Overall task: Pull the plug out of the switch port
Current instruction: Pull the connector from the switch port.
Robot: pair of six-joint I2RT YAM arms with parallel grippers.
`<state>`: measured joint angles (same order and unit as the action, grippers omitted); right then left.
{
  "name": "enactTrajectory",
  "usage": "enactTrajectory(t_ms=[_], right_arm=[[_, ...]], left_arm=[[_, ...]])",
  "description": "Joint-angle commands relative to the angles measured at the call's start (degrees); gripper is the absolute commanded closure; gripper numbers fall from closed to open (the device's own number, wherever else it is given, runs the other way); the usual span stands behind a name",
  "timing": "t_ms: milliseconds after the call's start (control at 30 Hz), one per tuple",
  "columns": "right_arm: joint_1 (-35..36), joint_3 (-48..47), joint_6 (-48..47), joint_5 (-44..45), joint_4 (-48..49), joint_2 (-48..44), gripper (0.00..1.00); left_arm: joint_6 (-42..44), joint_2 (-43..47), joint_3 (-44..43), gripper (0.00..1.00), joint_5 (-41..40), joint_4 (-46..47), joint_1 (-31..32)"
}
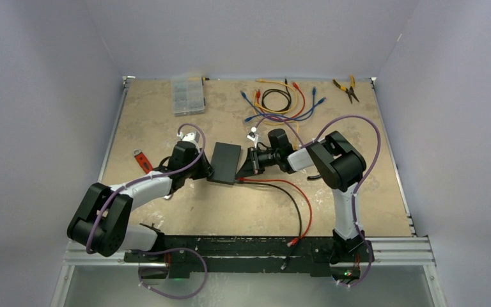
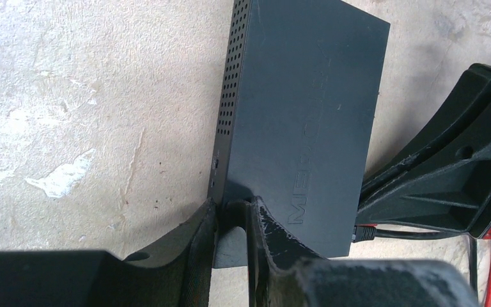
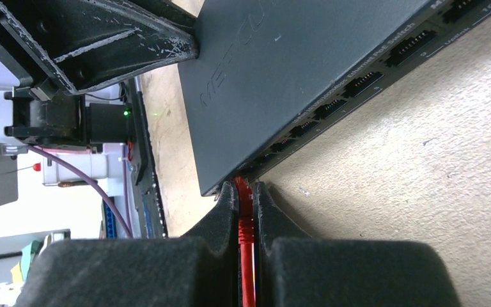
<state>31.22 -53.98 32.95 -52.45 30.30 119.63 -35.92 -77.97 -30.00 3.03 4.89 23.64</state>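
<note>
The flat black switch (image 1: 224, 162) lies mid-table between my two grippers. My left gripper (image 1: 203, 171) is shut on the switch's left edge near its near corner; in the left wrist view its fingers (image 2: 265, 230) pinch the edge of the switch (image 2: 300, 109). My right gripper (image 1: 246, 169) is at the socket edge. In the right wrist view it (image 3: 246, 195) is shut on the red plug (image 3: 245, 208), which sits in the end socket of the switch (image 3: 281, 70). The red cable (image 1: 307, 204) trails toward the front edge.
A black plug (image 2: 366, 233) with a black cable (image 1: 297, 214) sits at the same corner of the switch. A clear compartment box (image 1: 187, 96), a heap of coloured cables (image 1: 281, 99) and pliers (image 1: 346, 89) lie at the back. A red-handled tool (image 1: 142, 160) lies at left.
</note>
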Motion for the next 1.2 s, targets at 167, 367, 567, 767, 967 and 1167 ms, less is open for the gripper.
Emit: enactTrajectory(t_ms=[167, 367, 567, 767, 967, 1167], right_arm=[[-1.96, 4.05, -5.37, 4.55, -6.31, 0.88, 1.0], [-3.73, 5.37, -6.98, 4.63, -7.57, -0.38, 1.0], [-4.24, 5.72, -8.13, 5.64, -8.66, -0.56, 1.0], [-4.28, 5.78, -10.08, 10.35, -12.47, -1.39, 1.0], [-4.76, 6.46, -10.02, 14.01, -14.94, -4.02, 1.0], [-4.76, 5.93, -10.28, 14.63, -16.31, -6.83, 1.0]], left_arm=[[-1.1, -2.49, 1.75, 0.83, -2.24, -8.91, 0.71], [-1.48, -3.25, 1.76, 0.84, -2.85, -9.37, 0.71], [-1.96, -3.76, 2.03, 0.85, -2.85, -9.19, 0.71], [-2.17, -4.43, 2.0, 0.86, -2.85, -9.43, 0.73], [-2.49, -4.56, 2.04, 0.87, -4.43, -9.54, 0.71], [-2.4, -4.61, 2.01, 0.88, -4.17, -9.37, 0.76]])
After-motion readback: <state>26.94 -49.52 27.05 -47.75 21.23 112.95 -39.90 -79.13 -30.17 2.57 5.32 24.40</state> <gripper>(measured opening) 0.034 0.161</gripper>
